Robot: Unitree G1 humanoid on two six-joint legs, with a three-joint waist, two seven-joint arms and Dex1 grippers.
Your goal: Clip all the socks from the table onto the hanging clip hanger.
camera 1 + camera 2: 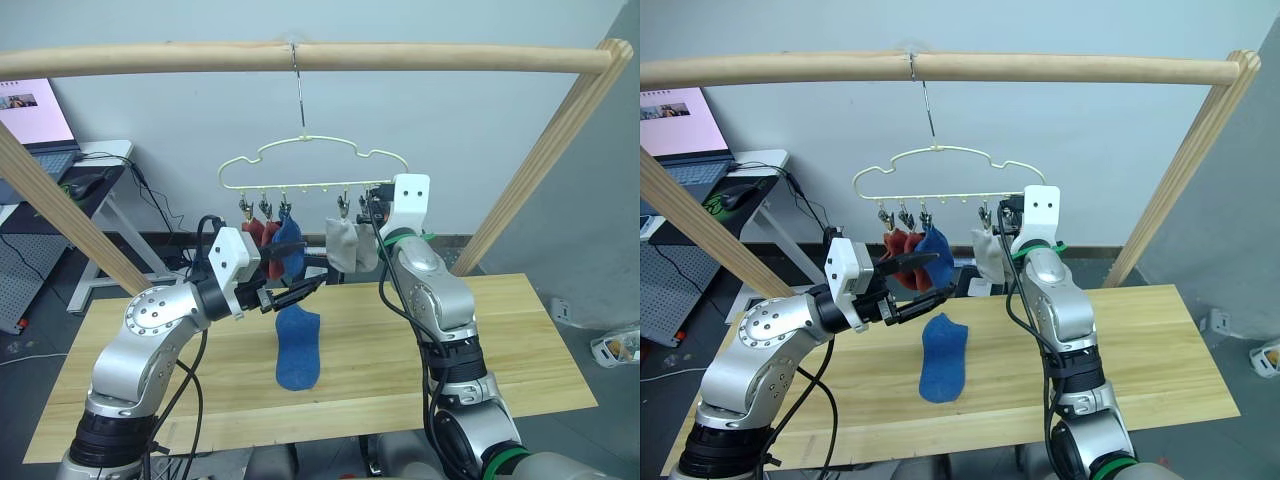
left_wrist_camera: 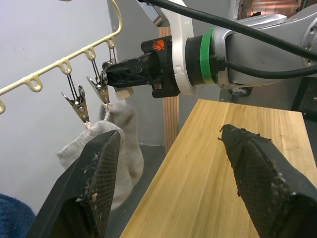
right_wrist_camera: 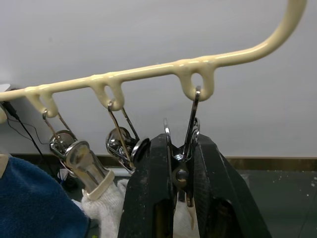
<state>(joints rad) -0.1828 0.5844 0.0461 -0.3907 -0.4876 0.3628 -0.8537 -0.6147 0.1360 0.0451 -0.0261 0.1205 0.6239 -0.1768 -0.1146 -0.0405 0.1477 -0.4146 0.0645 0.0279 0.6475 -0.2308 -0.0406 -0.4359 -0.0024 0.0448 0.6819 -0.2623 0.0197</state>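
Note:
The cream clip hanger (image 1: 310,160) hangs by its hook from a wooden beam. Clipped on it are two rust red socks (image 1: 255,234), one blue sock (image 1: 290,245) and two light grey socks (image 1: 345,245). Another blue sock (image 1: 298,348) lies flat on the table (image 1: 520,350). My left gripper (image 1: 300,282) is open and empty, just below and in front of the hanging blue sock. My right gripper (image 3: 183,148) is shut on the hanger's rightmost metal clip (image 3: 190,106), beside the grey socks (image 2: 124,148).
The round wooden beam (image 1: 300,57) spans the top, with slanted wooden posts at left (image 1: 60,215) and right (image 1: 545,160). A side desk with a laptop (image 1: 35,110) stands at the back left. Bare tabletop lies to the right of the blue sock.

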